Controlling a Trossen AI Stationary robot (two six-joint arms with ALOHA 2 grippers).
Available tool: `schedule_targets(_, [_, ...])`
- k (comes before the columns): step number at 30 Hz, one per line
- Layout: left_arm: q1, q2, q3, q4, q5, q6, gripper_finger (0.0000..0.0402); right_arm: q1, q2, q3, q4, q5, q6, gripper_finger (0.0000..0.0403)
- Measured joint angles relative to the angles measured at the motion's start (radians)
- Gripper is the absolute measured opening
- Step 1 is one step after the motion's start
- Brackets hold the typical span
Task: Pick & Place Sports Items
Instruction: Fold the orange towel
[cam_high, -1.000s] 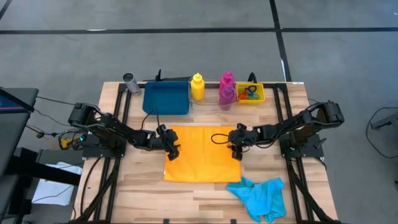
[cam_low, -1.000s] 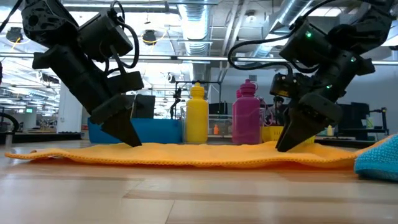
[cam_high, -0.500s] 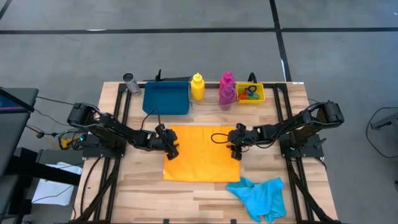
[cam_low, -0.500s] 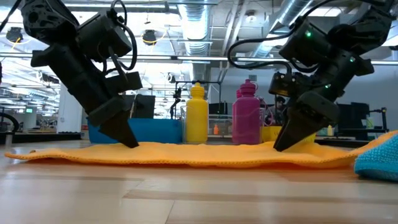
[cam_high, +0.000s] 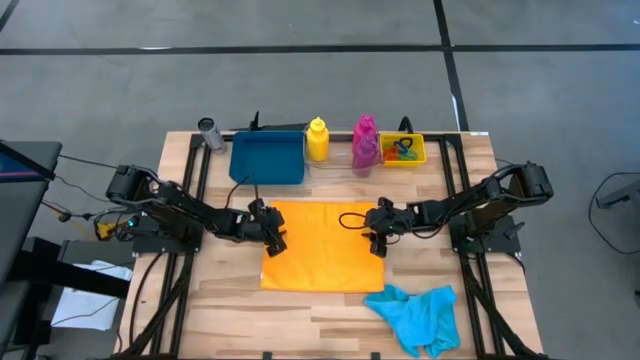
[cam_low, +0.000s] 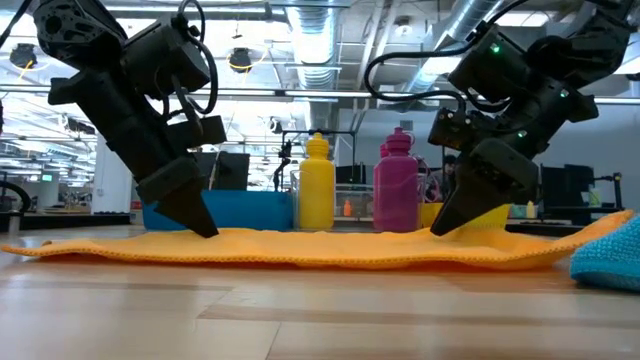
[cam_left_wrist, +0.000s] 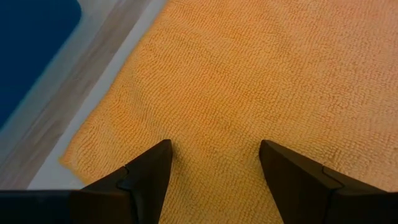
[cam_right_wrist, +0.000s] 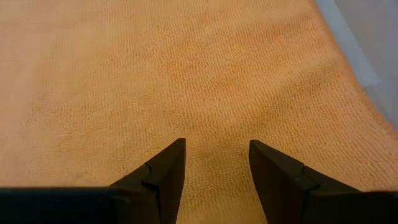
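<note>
Both hands open — tips on the orange cloth (cam_high: 322, 247).

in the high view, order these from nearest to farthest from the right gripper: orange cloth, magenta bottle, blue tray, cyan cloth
From the right gripper:
1. orange cloth, directly beneath it.
2. cyan cloth, near edge, and magenta bottle, back row: too close to call.
3. blue tray, back left.

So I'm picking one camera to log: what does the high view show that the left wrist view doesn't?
Only the high view shows the cyan cloth, the yellow bottle, the magenta bottle, the yellow bin and the right gripper. Only the left wrist view shows the left gripper open, tips on the weave. Both show the orange cloth and blue tray.
</note>
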Motion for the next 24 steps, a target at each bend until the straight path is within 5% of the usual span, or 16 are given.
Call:
schedule_targets(7, [0.0, 0.0, -0.001, 0.0, 0.004, 0.001, 0.0241, 0.0, 0.041, 0.0, 0.015, 0.0, -0.042, 0.0169])
schedule_targets(15, [0.0, -0.034, -0.005, -0.028, 0.012, 0.004, 0.0241, -0.007, 0.219, 0.023, 0.253, -0.037, -0.072, 0.0169])
schedule_targets(24, [0.0, -0.175, -0.008, -0.266, 0.021, 0.004, 0.0241, -0.007, 0.237, 0.068, 0.208, -0.047, -0.075, 0.0169])
